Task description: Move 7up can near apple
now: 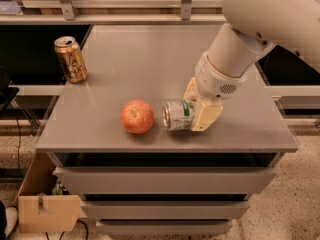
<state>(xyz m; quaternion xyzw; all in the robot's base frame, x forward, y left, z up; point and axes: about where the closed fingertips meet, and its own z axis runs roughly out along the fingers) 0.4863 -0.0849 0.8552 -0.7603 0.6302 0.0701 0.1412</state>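
Observation:
The 7up can (177, 115) lies on its side on the grey table (150, 59), silver end facing left, green lettering on its side. It is just right of the red-orange apple (137, 116), with a small gap between them. My gripper (196, 108) reaches down from the white arm at the upper right, and its cream fingers (206, 115) stand on either side of the can, starting to open. The can's right end is hidden behind the fingers.
A gold-brown can (71, 59) stands upright at the table's far left edge. The table's front edge runs just below the apple and the can. A cardboard box (47, 212) sits on the floor at lower left.

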